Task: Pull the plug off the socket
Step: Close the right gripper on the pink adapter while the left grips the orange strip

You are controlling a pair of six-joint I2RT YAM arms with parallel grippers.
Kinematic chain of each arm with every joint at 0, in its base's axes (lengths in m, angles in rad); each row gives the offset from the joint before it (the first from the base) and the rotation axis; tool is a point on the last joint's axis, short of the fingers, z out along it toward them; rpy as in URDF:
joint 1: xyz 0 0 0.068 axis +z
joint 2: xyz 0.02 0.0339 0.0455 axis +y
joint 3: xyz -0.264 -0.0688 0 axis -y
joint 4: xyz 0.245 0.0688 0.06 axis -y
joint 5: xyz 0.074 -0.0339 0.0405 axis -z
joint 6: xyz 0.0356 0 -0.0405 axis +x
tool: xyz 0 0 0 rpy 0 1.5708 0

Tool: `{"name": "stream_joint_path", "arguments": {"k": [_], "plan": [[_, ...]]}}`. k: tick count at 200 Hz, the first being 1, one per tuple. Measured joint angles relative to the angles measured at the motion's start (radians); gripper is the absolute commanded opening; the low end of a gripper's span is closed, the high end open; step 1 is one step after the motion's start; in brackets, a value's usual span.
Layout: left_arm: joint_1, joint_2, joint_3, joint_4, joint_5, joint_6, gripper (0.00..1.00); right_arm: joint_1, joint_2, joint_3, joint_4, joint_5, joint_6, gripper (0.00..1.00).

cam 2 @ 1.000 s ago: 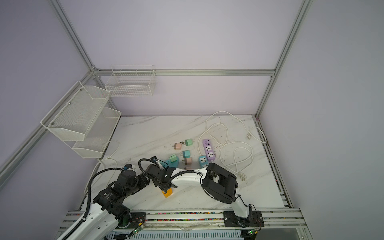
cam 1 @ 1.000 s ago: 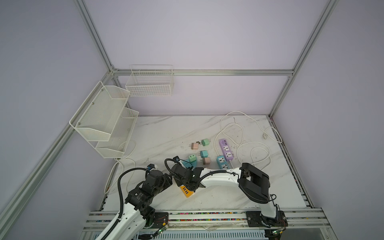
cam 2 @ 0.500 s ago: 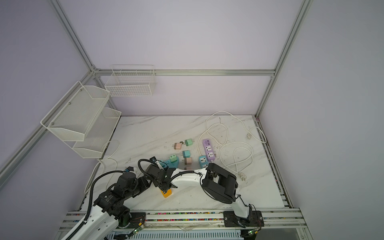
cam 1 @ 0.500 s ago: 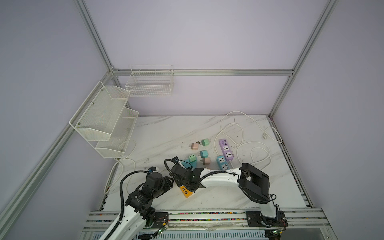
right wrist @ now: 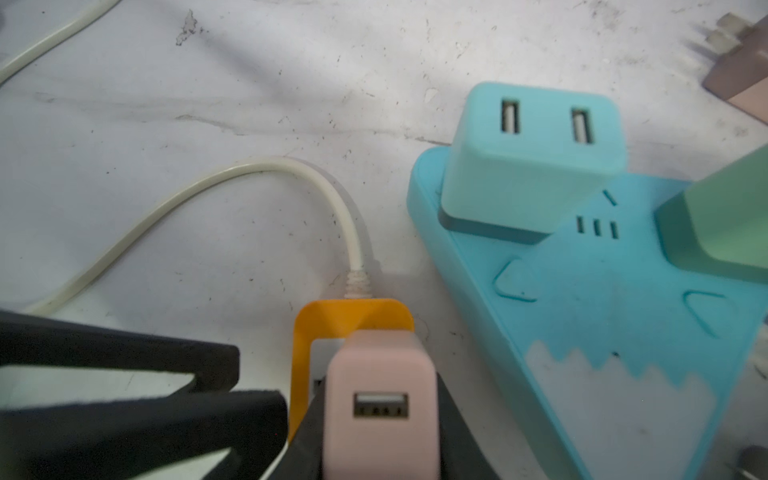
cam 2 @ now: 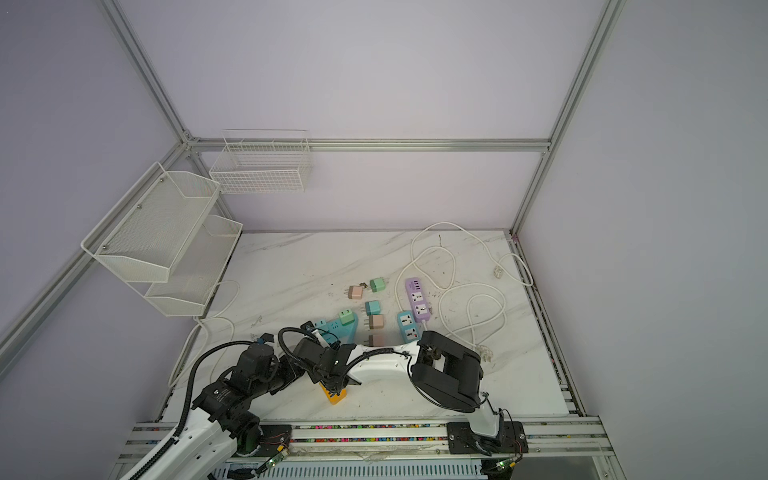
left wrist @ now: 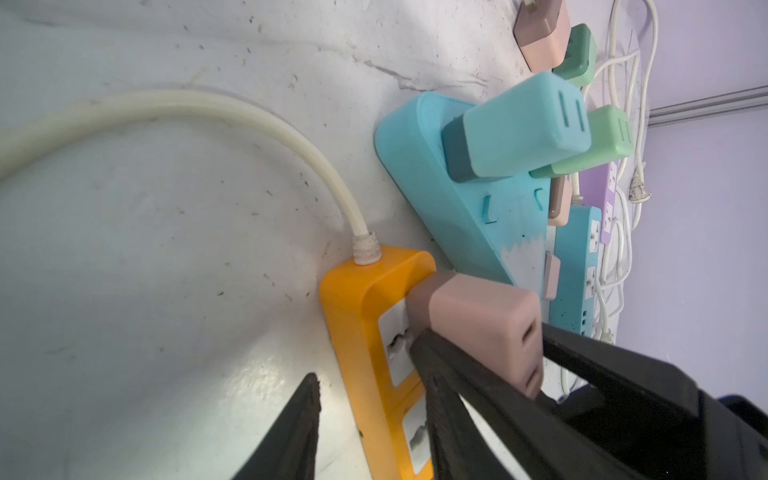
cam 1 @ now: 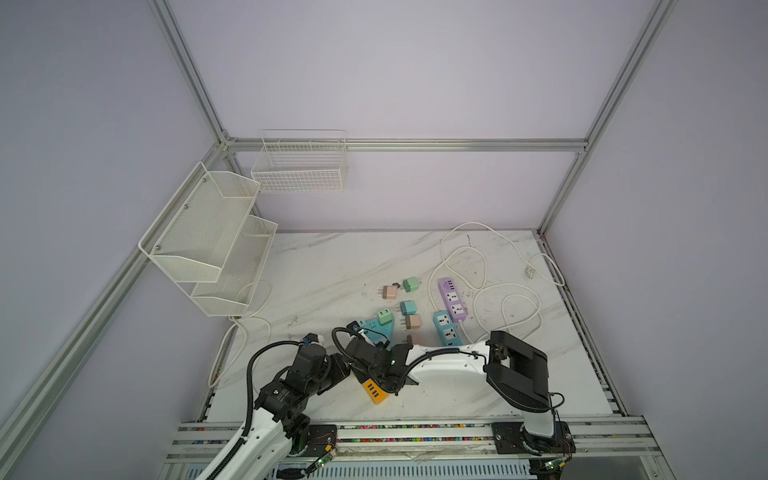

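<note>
An orange power strip, the socket (left wrist: 353,332) (right wrist: 303,332) (cam 1: 374,392) (cam 2: 334,397), lies near the table's front middle with a white cord at one end. A pink plug (left wrist: 478,324) (right wrist: 380,390) is seated in it; in both top views the arm hides it. My right gripper (right wrist: 380,419) (cam 1: 384,380) is shut on the plug, one finger on each side. My left gripper (left wrist: 365,361) (cam 1: 347,370) is open and straddles the strip. One of its fingers (left wrist: 303,424) stands off the strip's edge with bare table between.
A teal strip (cam 1: 372,328) holding a teal and a green plug lies just behind. A blue strip (cam 1: 446,328), a purple strip (cam 1: 453,297), loose plugs (cam 1: 411,322) and looping white cords (cam 1: 511,303) lie further back right. Mesh shelves (cam 1: 216,249) hang on the left wall.
My left gripper's jaws have narrowed around the orange strip and its arm has settled slightly lower. My right gripper has moved slightly toward the front, still on the pink plug.
</note>
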Motion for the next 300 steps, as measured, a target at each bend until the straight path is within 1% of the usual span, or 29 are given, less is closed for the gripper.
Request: {"name": "stream_joint_path", "arguments": {"k": [18,53,134,180,204,243,300], "plan": [[0.000,0.028,-0.003,0.022,0.010,-0.008,0.41,0.003,-0.006,-0.007,0.003,-0.008,0.005,0.19],[0.000,0.062,-0.007,0.046,0.016,-0.010,0.36,0.003,-0.010,-0.014,0.010,-0.011,0.009,0.19],[0.000,0.075,-0.047,0.088,0.028,-0.010,0.29,0.003,-0.010,-0.014,0.010,-0.010,0.008,0.19],[0.000,0.051,-0.068,0.097,0.032,-0.010,0.29,0.005,-0.010,-0.011,0.006,0.003,0.000,0.18],[0.000,0.031,-0.082,0.099,0.040,-0.010,0.29,0.014,-0.008,0.011,-0.044,0.012,0.000,0.18],[0.000,0.004,-0.100,0.105,0.043,-0.018,0.28,0.018,-0.002,0.022,-0.057,0.013,0.000,0.18],[0.000,0.003,-0.103,0.111,0.046,-0.035,0.27,0.018,-0.002,0.022,-0.058,0.021,-0.003,0.17]]}}
